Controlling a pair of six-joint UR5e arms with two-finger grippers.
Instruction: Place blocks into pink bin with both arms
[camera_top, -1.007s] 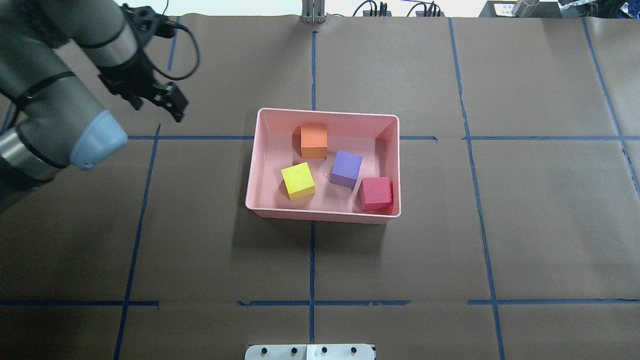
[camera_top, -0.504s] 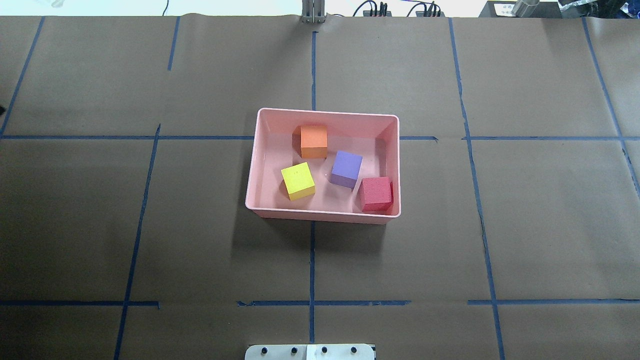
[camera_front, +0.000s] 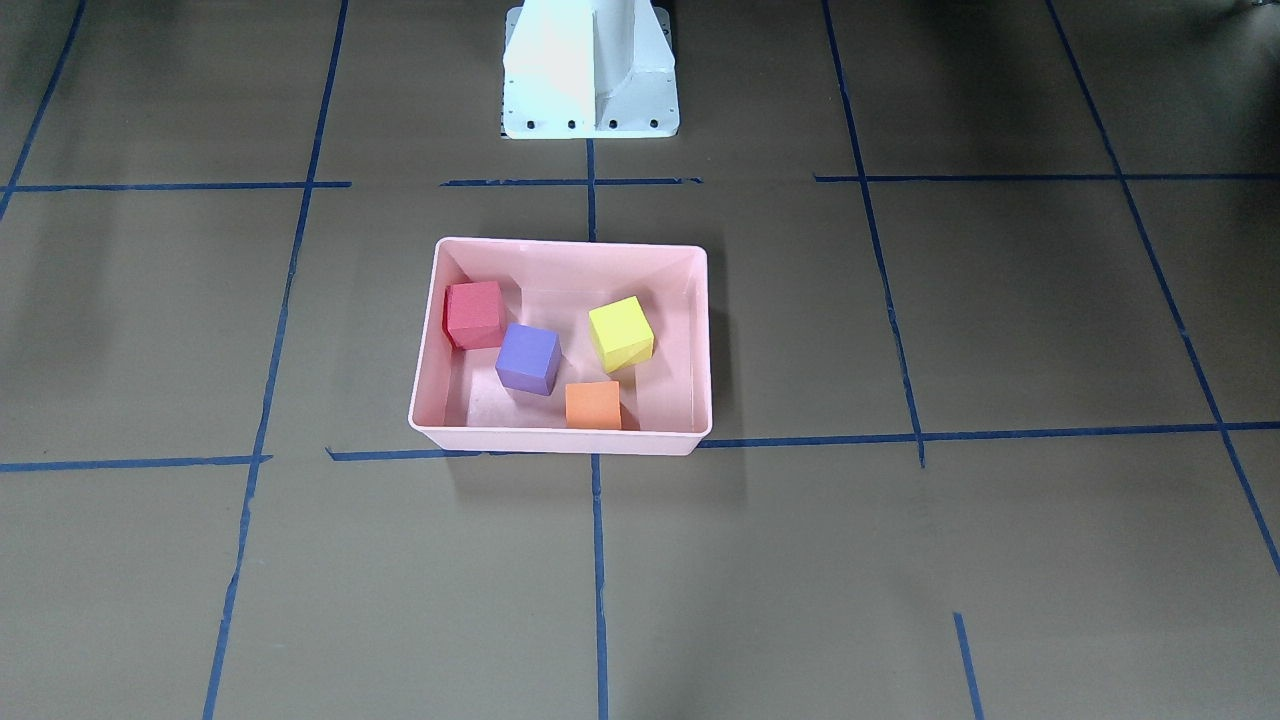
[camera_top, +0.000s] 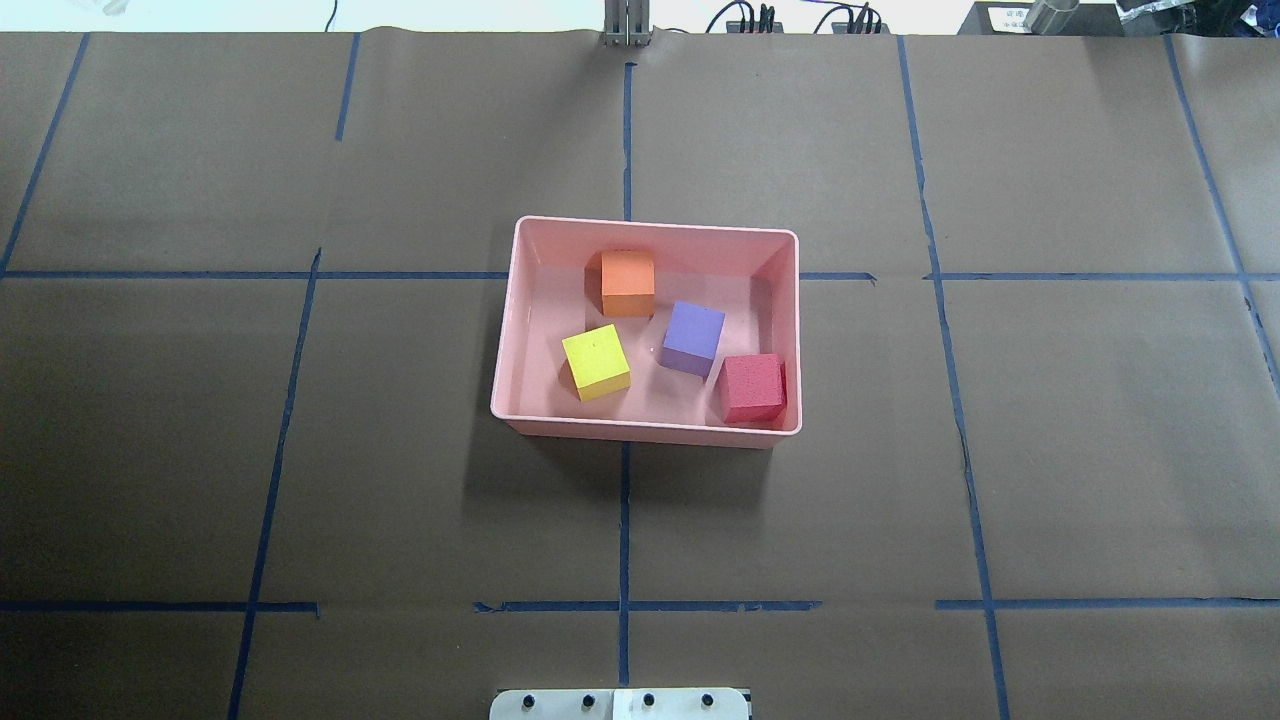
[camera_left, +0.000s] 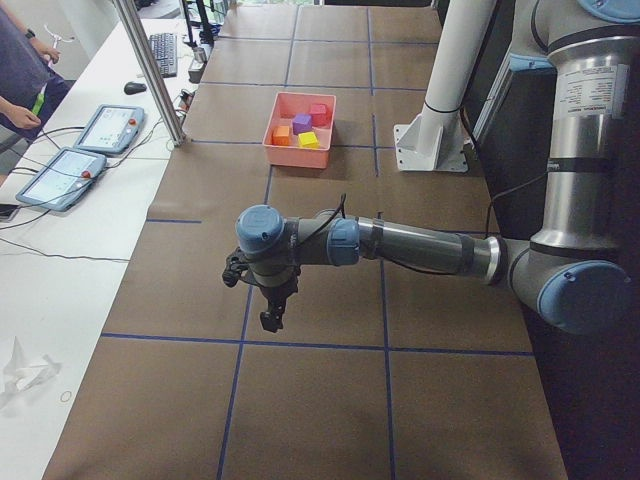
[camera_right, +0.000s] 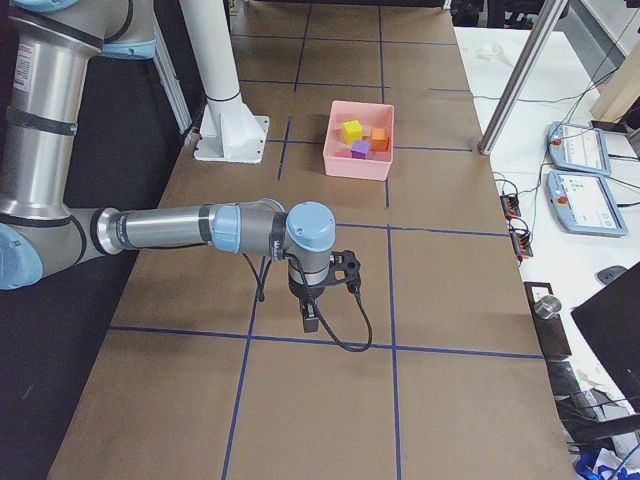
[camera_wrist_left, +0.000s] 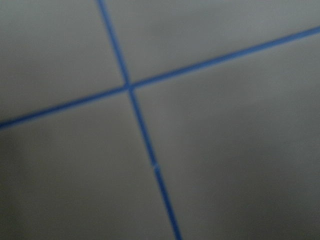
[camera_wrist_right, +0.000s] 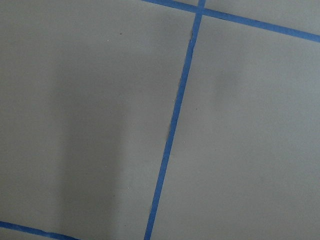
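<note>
Task looks finished — red block (camera_top: 752, 388), purple block (camera_top: 693, 338), yellow-green block (camera_top: 596, 362) and orange block (camera_top: 628, 283) all lie in the pink bin (camera_top: 640, 428), while left hand (camera_left: 270, 318) and right hand (camera_right: 311, 320) hang over the surface (camera_top: 380, 480) well apart from it — how far open, I cannot tell.

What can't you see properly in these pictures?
- Left gripper: shows in the exterior left view only, too small to see clearly.
- Right gripper: exterior right view only, same trouble.
- Left wrist view: blurred; only blue tape lines show.
- Orange block: in the front-facing view its lower part is behind the pink bin near wall.
</note>
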